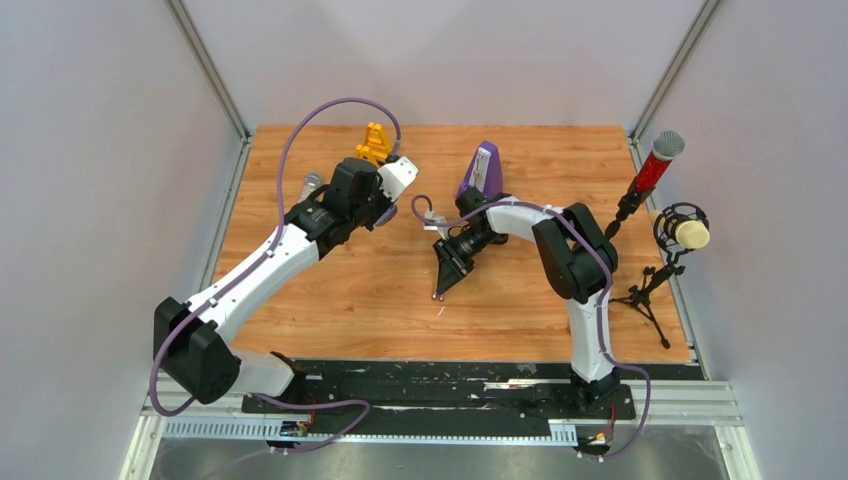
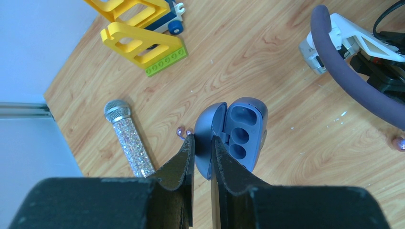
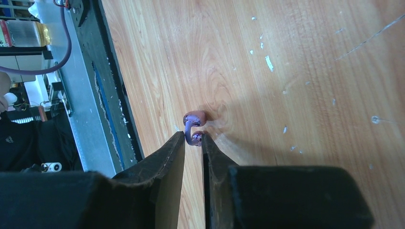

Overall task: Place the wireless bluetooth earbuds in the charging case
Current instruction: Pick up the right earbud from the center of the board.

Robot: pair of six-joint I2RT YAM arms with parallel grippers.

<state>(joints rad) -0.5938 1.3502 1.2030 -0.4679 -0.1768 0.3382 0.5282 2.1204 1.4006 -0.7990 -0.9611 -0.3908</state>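
No black case or black buds show. The charging case is a blue-grey oval, open, with empty round wells facing up. My left gripper is shut on its raised lid, at the table's back left. The earbuds are tiny purple clip-shaped pieces. One earbud lies on the wood beside my left fingertip. My right gripper is part open around the lower bead of the other earbud, low over the wood at mid-table.
Yellow toy blocks and a glittery toy microphone lie behind and left of the case. A purple-and-white object stands at the back centre. A red microphone and a foam-tipped one stand on tripods at the right edge.
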